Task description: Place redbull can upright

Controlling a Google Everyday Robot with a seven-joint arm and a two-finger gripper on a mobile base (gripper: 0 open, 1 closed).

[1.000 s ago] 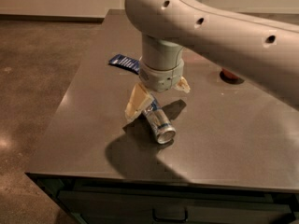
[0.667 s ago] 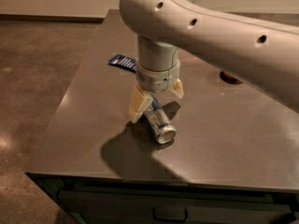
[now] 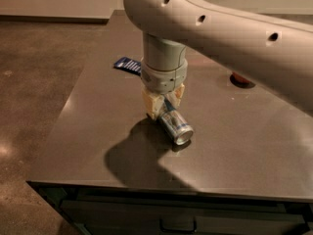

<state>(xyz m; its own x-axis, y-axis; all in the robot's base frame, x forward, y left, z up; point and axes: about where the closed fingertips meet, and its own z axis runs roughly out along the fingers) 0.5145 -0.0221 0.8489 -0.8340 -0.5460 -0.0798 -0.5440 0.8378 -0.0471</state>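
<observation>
The redbull can (image 3: 176, 127), silver with blue patches, lies on its side on the dark table (image 3: 98, 126), its shiny end facing the front right. My gripper (image 3: 164, 103) points straight down over the can's far end. Its cream fingers (image 3: 150, 104) sit close on either side of the can and are closing on it. The can still rests on the table top. The arm (image 3: 220, 28) crosses the upper right of the view.
A flat dark blue snack packet (image 3: 128, 64) lies behind the gripper to the left. A reddish round object (image 3: 240, 77) sits at the right, mostly hidden by the arm. The table's front edge (image 3: 161, 192) is near; floor lies to the left.
The gripper has come down lower over the can's far end and its fingers have drawn in from a wide spread and are closing on the can. The can has stayed on its side.
</observation>
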